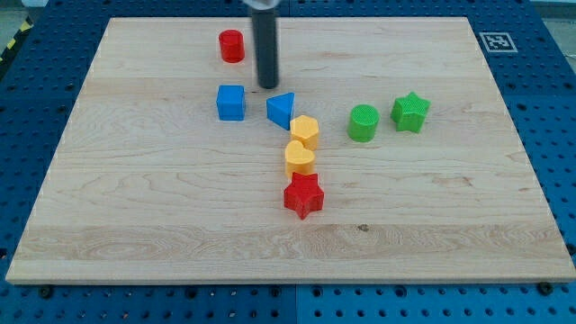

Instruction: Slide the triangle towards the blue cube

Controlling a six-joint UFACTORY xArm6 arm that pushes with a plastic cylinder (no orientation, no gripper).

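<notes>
While the rod point(267, 40) comes down near-vertical from the view's top edge, my tip point(268, 86) sits on the board point(135, 216) just above the gap between the blue cube point(231, 103) and the blue triangle point(281, 110). No jaws on this tool: it is a plain dark rod, nothing pinched, nothing held. Whether the tip touches either block cannot be told; it looks just clear of both.

Triangle: just below and slightly right of the tip, a narrow gap from the cube on its left. Its lower right corner is close to the yellow hexagon point(306, 131), contact uncertain.

Yellow heart point(299, 158) lies directly below the hexagon, touching it; red star point(303, 195) below that, touching or nearly so. Red cylinder point(232, 45) is left of the rod, near the board's top. Green cylinder point(364, 122) and green star point(410, 112) stand side by side, well right of the triangle.
</notes>
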